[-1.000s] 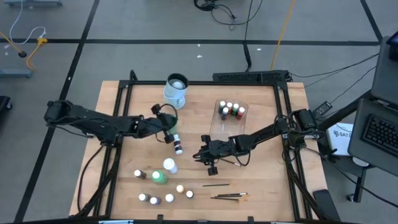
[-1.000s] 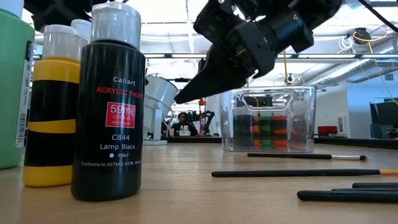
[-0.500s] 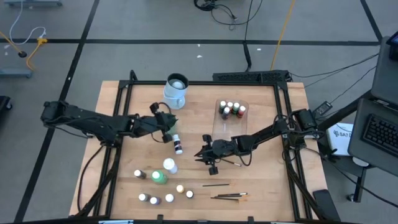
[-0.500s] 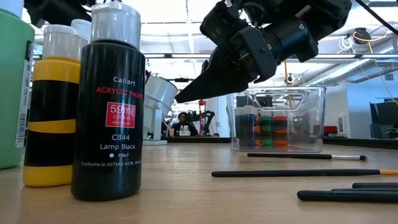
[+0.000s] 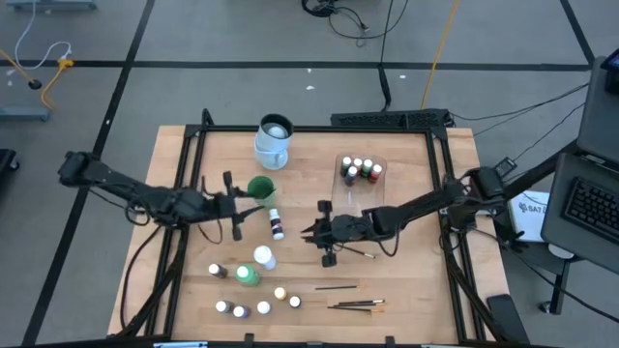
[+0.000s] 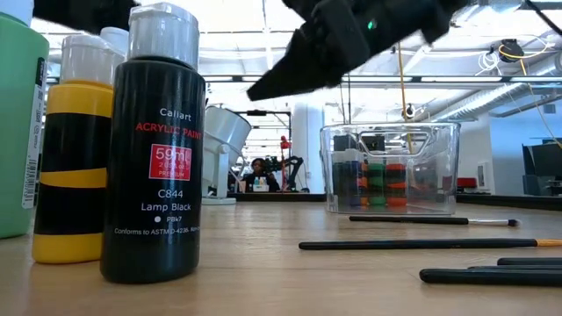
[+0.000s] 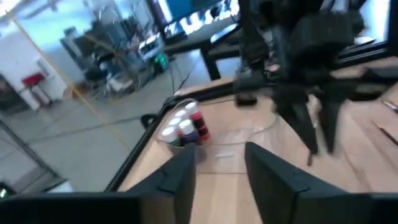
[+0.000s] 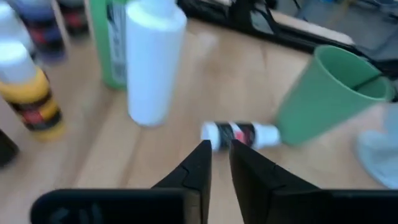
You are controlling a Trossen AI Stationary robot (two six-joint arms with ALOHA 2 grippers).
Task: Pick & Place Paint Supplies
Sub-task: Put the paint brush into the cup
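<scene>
Small white-capped paint bottles (image 5: 263, 308) stand in a loose group near the table's front left, beside a white bottle (image 5: 263, 257) and a green bottle (image 5: 248, 275). One small bottle (image 5: 277, 224) lies on its side, its cap end by a green cup (image 5: 261, 187). Thin brushes (image 5: 356, 304) lie flat at the front. My left gripper (image 5: 242, 201) hangs open left of the cup, holding nothing. My right gripper (image 5: 309, 235) hovers over mid-table, pointing at the lying bottle (image 8: 239, 134). Its fingers stand a narrow gap apart with nothing between them.
A clear tub (image 5: 358, 179) holding several bottles stands at the back right. A white-and-pale-blue mug (image 5: 274, 140) stands at the far edge. One more brush (image 5: 360, 252) lies under my right arm. A black bottle (image 6: 154, 149) and a yellow one (image 6: 75, 149) fill the low view's left.
My left gripper has drawn back toward the table's left edge, away from the green cup, which now shows whole. My right gripper has risen above the table while staying over the same spot.
</scene>
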